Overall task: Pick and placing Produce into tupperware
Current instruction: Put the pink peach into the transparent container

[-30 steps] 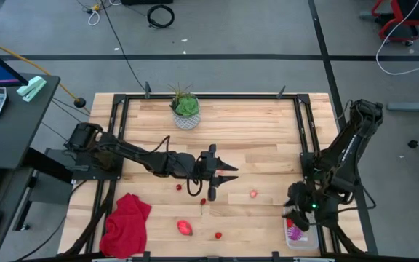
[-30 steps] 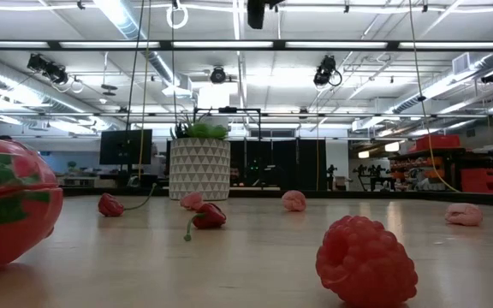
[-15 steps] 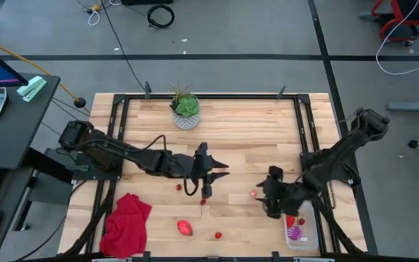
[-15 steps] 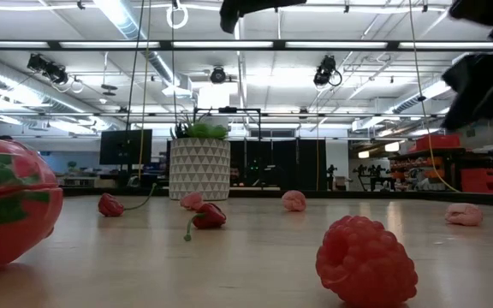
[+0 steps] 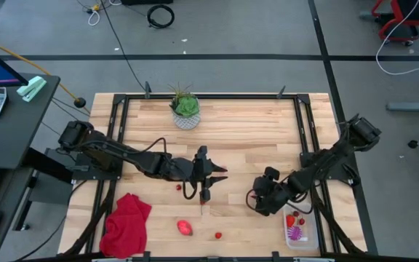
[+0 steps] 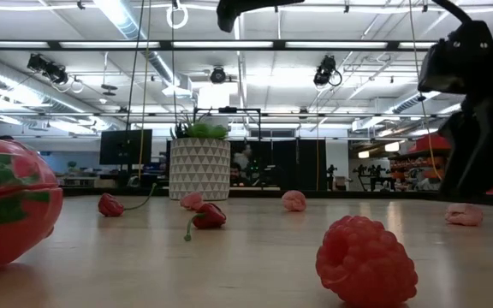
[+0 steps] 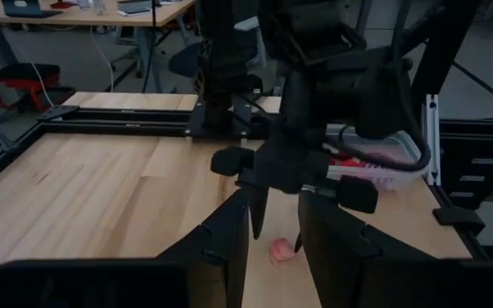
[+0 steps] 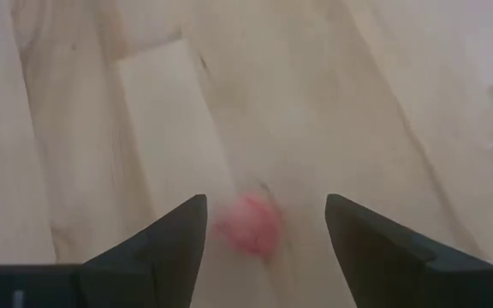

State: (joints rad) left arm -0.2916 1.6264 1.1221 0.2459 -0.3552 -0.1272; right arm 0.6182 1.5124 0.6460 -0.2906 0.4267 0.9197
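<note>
Berry (image 8: 251,224) between open right end effector (image 8: 264,235) fingers, unobstructed tabletop around.

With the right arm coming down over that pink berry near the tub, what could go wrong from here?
1. The right gripper has its fingers open, one on each side of the pink berry; a small round piece could roll out as they close.
2. The left gripper is high over the table not far from it, so the arms might crowd each other.
3. The tupperware sits at the table's edge; a nudge could shift it.
</note>
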